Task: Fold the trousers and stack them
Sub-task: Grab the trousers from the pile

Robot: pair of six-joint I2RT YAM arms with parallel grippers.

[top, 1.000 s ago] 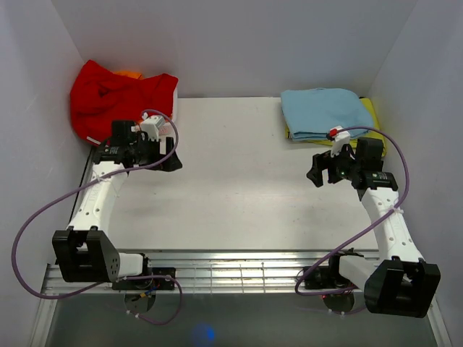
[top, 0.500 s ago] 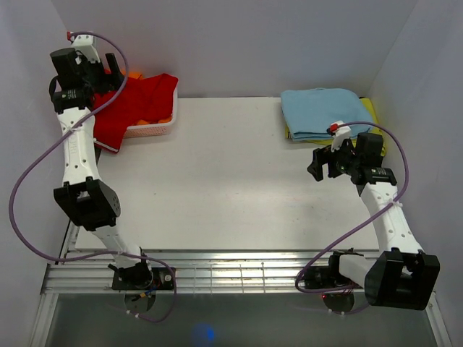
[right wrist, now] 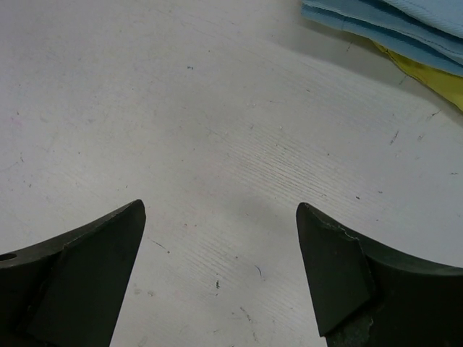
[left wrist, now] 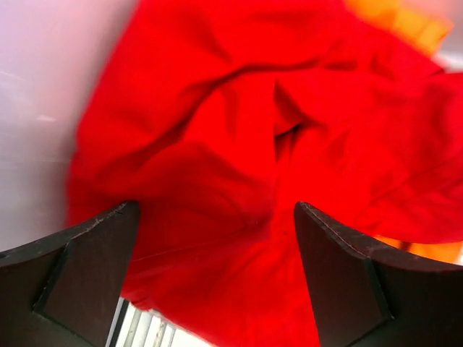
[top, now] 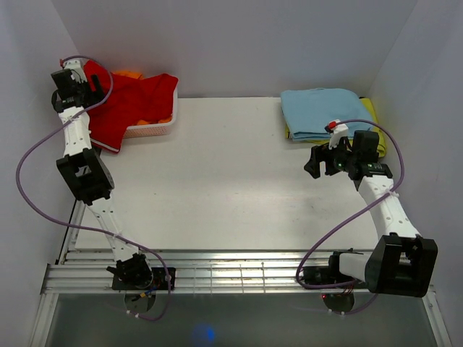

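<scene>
My left gripper [left wrist: 217, 211] has its fingers spread wide with nothing between them. It hangs over the far-left corner of the table [top: 231, 195], very near the left wall. My right gripper [right wrist: 221, 210] is also spread and empty, above bare surface near the right edge.

I see several risks here. The trousers [top: 134, 101] lie as a crumpled heap, so if I close on the nearest fold I probably get a ball of cloth and not a waistband or a leg end. An orange garment [top: 129, 74] shows under and behind the red cloth, and a deep bite could catch it too. The red cloth also drapes over the rim of the white basket [top: 158, 130], so a pull could drag or tip the basket. The wall leaves my left arm little room.

The trousers are directly below my left fingers, filling the wrist view. I cannot tell if the tips touch them. They lie well apart from my right gripper, which is just beside the folded light blue garment [top: 322, 112].
</scene>
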